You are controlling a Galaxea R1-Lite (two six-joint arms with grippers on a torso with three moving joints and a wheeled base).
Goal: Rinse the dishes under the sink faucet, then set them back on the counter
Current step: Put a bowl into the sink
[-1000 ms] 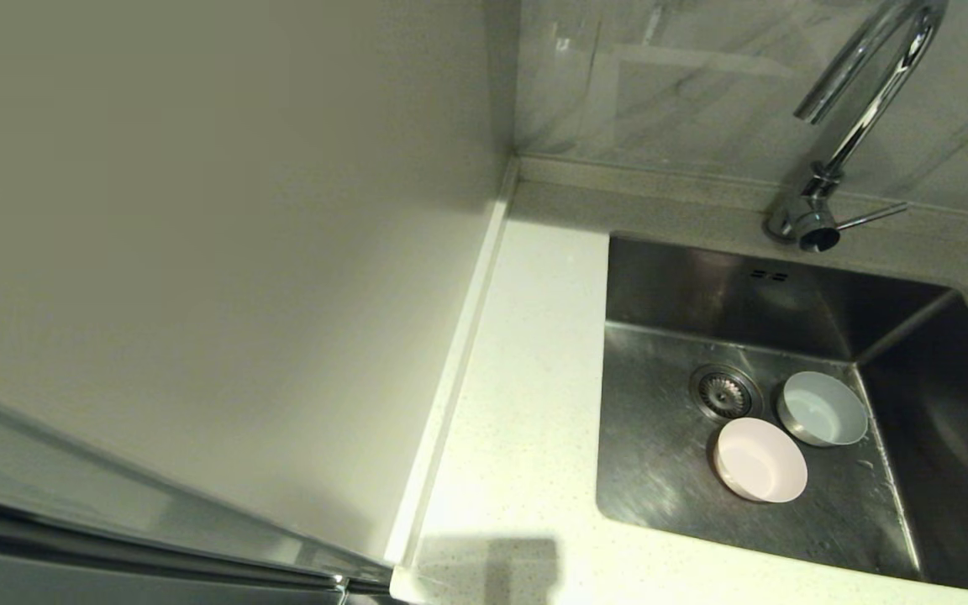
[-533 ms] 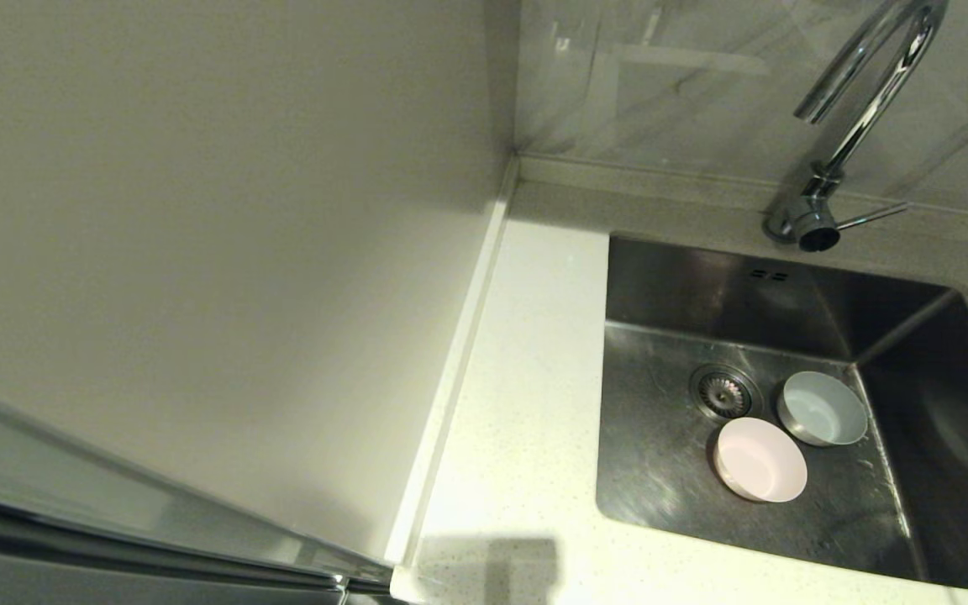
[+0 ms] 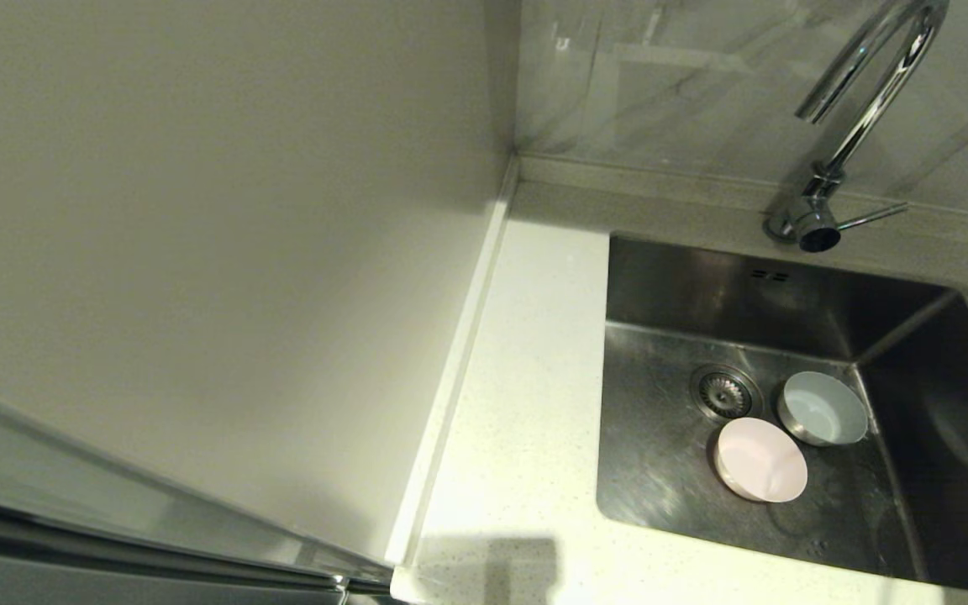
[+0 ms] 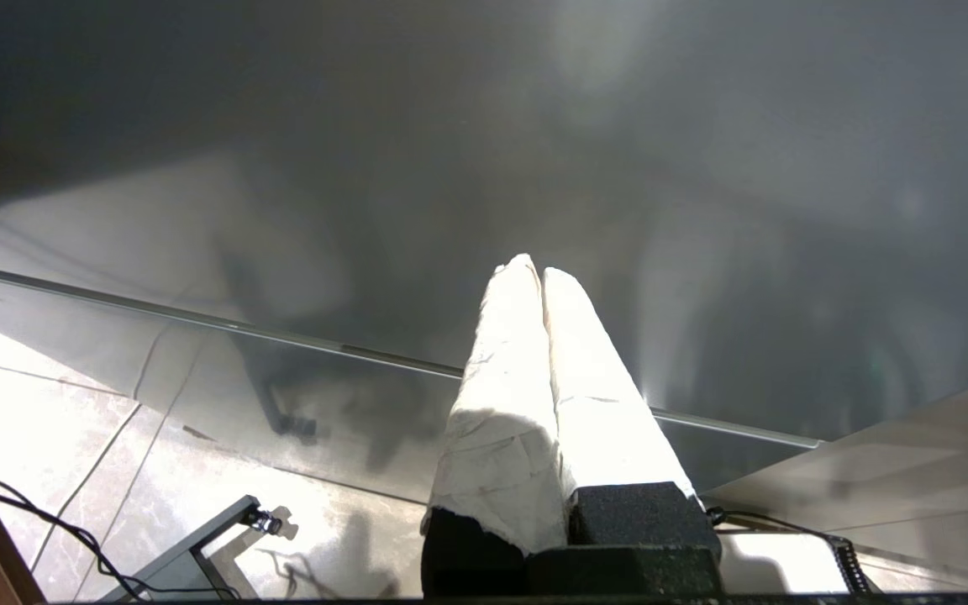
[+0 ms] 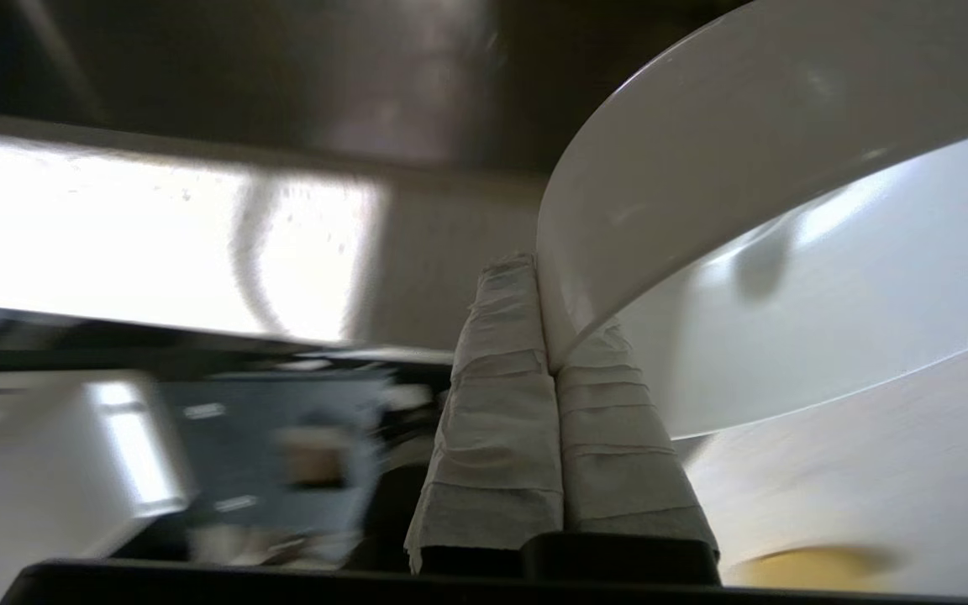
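Two bowls in sink (image 3: 912, 353), pink (image 3: 760, 460), blue-grey (image 3: 822, 408), right tool (image 5: 544, 277) clamping one whitish bowl (image 5: 786, 218), left tool (image 4: 541, 273) closed

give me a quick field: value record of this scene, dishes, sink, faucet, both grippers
pink bowl: upright on the sink floor, near the drain
blue-grey bowl: upright on the sink floor, beside the pink bowl
whitish bowl: rim pinched by the right gripper, out of the head view
sink: steel basin, drain strainer uncovered
faucet: no water seen running
counter: no dish in view on it
right gripper: shut on the bowl's rim
left gripper: shut, holding nothing, parked away from the sink
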